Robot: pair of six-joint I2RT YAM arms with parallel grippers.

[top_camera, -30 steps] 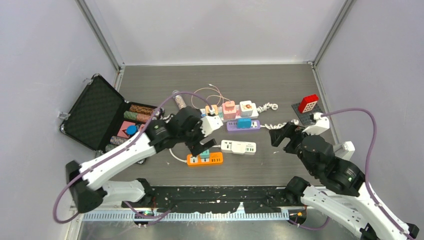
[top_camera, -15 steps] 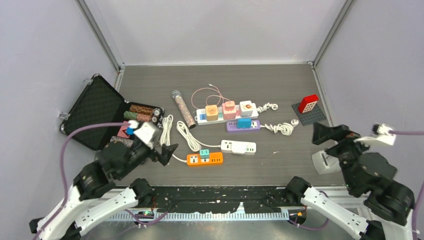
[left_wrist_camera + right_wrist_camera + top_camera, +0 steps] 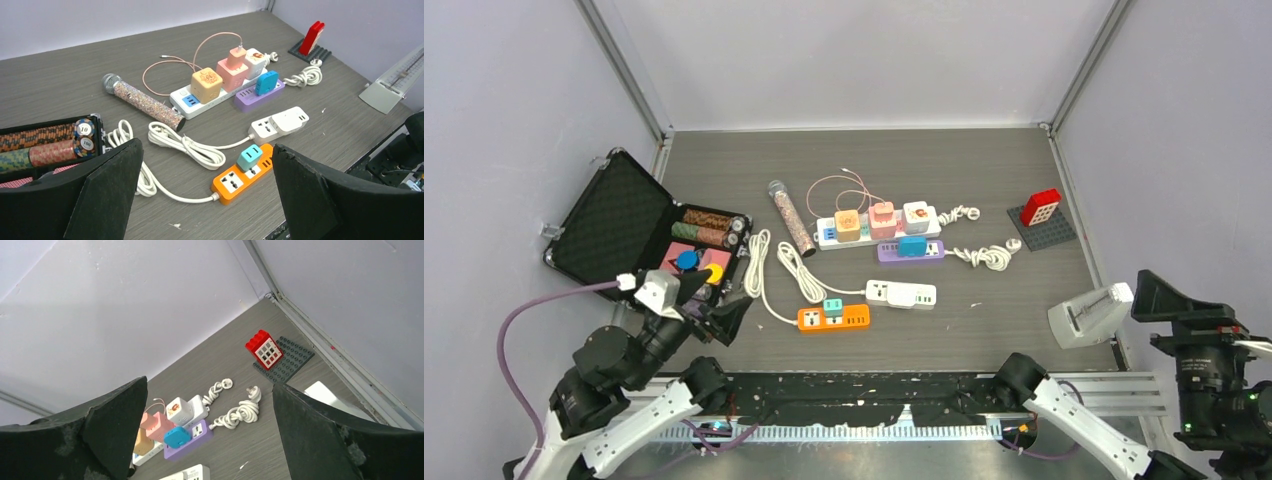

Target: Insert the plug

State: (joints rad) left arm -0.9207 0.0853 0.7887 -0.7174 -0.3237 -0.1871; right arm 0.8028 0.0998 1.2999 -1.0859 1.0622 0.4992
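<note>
Nearest, at seven o'clock by the near edge of the surface (image 3: 984,170): left gripper (image 3: 205,148), jaws spread wide with nothing between them, pointed up toward the strips. At four o'clock, off the right rim: right gripper (image 3: 209,386), jaws equally wide apart and empty, held high and looking across. Both well apart from the work, probably to leave the sockets unobstructed. Next out, around six o'clock: orange power strip (image 3: 833,319), teal plug (image 3: 832,306) standing upright in one of its sockets, apparently seated, so the task likely done or close to it; depth of seating impossible to tell. Just beyond, at five o'clock: white strip (image 3: 902,294), a white adapter plugged into it. Farther, toward three o'clock: purple strip (image 3: 911,251) carrying a blue adapter (image 3: 913,244), with a coiled white cord (image 3: 989,257) beside it, pronged end lying free. Farthest, at twelve o'clock: long white strip (image 3: 827,232) crowded with cube adapters (image 3: 882,215).
</note>
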